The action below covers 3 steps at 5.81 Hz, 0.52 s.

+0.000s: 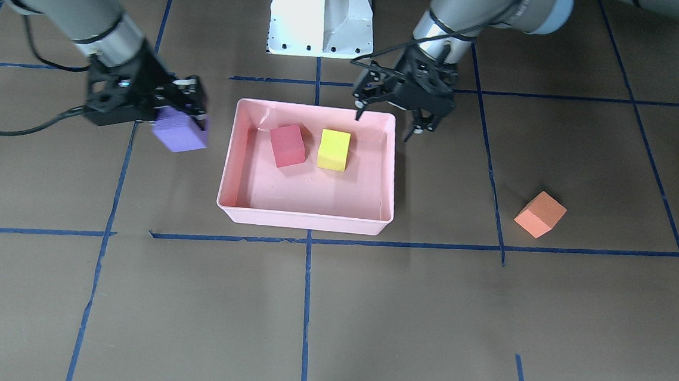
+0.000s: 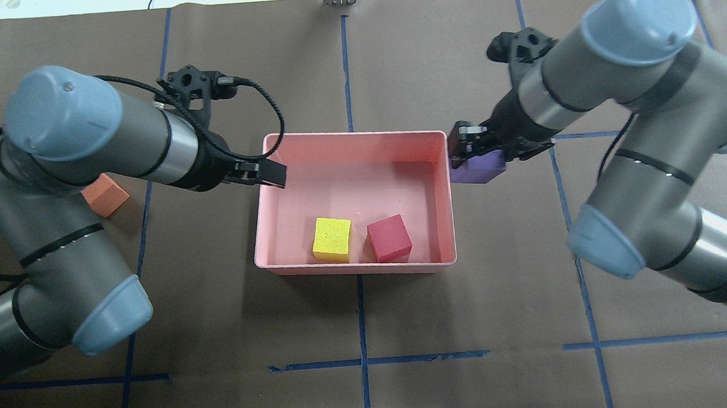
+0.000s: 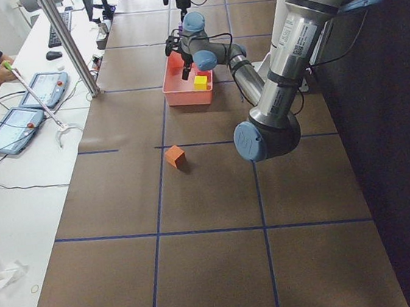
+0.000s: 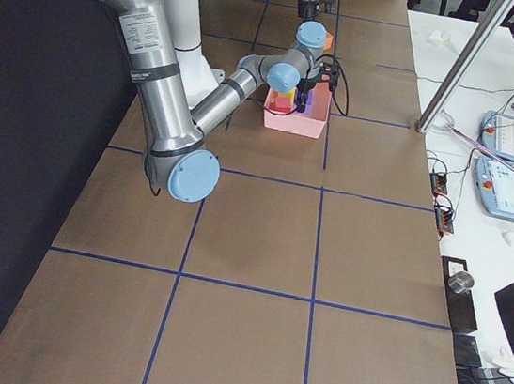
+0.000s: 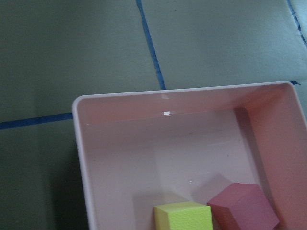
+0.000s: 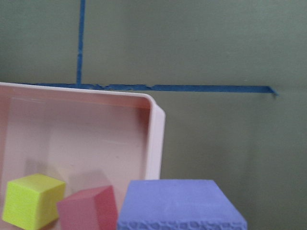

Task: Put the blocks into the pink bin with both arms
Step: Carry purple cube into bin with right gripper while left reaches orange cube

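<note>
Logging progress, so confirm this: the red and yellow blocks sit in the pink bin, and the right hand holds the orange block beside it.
Wrong colour: the right hand holds the purple block beside the pink bin, as the front-facing view shows; the orange block lies on the table. The rest is right.

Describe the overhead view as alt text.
A pink bin holds a yellow block and a red block. The right gripper holds a purple block beside one end; the open left gripper is at the other. An orange block lies outside.
</note>
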### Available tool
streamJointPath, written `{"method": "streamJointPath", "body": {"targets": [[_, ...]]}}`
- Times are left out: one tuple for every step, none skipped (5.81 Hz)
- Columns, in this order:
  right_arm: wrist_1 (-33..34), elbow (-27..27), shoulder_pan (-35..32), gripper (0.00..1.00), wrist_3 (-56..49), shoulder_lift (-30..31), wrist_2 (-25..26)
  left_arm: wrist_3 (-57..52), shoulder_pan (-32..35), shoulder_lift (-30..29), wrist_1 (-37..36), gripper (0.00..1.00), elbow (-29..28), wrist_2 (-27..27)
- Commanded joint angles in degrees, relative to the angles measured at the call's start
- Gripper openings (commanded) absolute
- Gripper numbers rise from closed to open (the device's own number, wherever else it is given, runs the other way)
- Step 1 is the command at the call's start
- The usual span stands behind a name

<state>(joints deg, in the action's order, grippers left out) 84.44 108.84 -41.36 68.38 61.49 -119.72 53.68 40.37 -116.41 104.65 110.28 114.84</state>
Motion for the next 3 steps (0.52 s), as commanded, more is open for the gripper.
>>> {"method": "streamJointPath", "body": {"targets": [[0.0, -9.9, 7.1, 0.0, 10.2, -9.2, 8.7, -16.7, 7.1, 7.5, 1.0, 1.0, -0.2, 7.2], [-0.1, -14.3, 8.4, 0.0, 10.7, -10.7, 11.0, -23.6, 10.1, 9.8, 1.0, 1.0, -0.9, 9.7], [-2.2, -17.1, 8.7, 0.01, 11.2, -10.8, 11.3, -30.2, 12.1, 11.8, 1.1, 1.0, -1.5, 10.5]]}}
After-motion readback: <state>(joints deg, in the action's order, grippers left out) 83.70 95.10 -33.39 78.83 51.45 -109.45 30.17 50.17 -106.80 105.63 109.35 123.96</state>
